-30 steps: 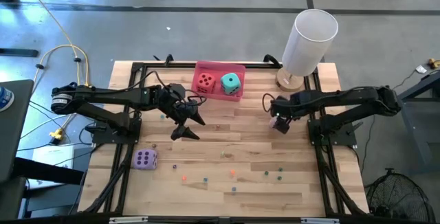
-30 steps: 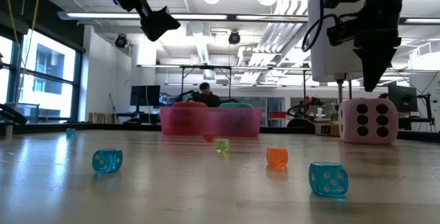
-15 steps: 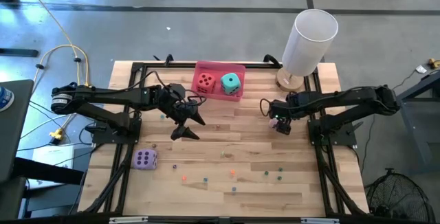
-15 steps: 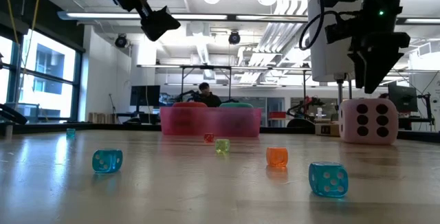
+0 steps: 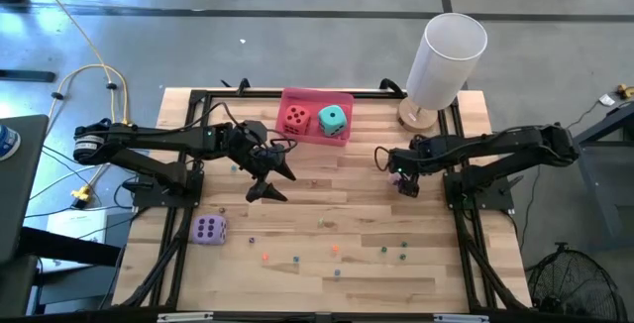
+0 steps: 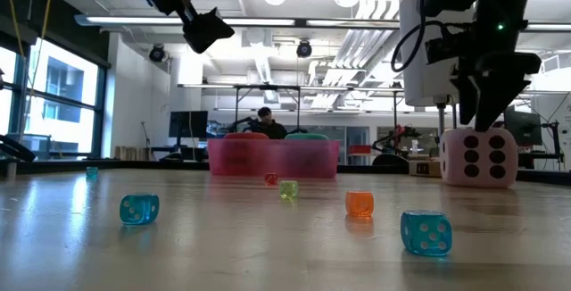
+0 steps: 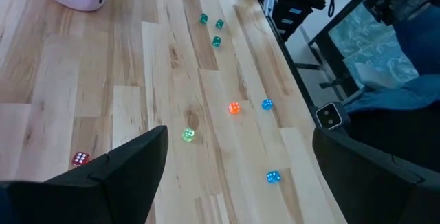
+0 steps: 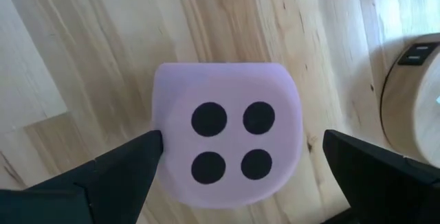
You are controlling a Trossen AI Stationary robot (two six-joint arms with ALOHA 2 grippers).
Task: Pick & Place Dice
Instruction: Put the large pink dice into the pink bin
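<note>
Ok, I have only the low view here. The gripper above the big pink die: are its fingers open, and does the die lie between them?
Observer: Yes. In the right wrist view the right gripper has its fingers open, and the pink die shows between them.
Operator: Which face is up? I see only the six pips on the side.
Observer: Four pips face up.
Operator: And the purple die? I cannot find it.
Observer: The high view shows the purple die on the table on the left arm's side, outside the pink tray.
</note>
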